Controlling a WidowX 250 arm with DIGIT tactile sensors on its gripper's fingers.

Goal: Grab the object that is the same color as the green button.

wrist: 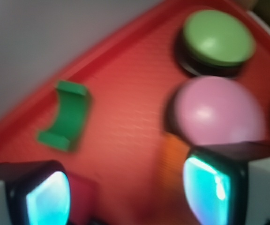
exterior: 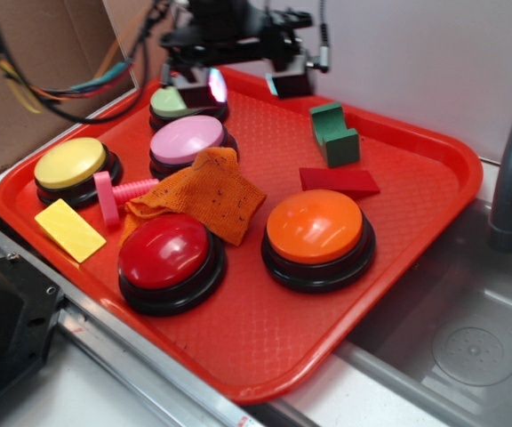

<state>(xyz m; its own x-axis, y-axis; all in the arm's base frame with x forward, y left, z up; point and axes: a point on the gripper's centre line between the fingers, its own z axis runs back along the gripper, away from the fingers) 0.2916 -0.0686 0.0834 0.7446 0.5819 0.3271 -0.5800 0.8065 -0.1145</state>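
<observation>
Where the tray's (exterior: pixel 265 391) near rim hangs by the sink (exterior: pixel 469 356), a bare strip of red runs in front of the red button (exterior: pixel 167 253) and orange button (exterior: pixel 316 229). Behind them a cloth (exterior: pixel 210 196) leans on the pink button (exterior: pixel 188 140); a pink bolt (exterior: pixel 118 193), yellow tile (exterior: pixel 69 229) and yellow button (exterior: pixel 69 165) sit at nine o'clock. The red wedge (exterior: pixel 339 181) lies just in front of the block (exterior: pixel 333 133), which stands at two o'clock with open tray around it, near the far rim. The green button (exterior: pixel 174 100) sits at eleven o'clock. The gripper (exterior: pixel 249 83) hovers over the far edge between green button and block, fingers (wrist: pixel 214 183) wide apart and empty.
</observation>
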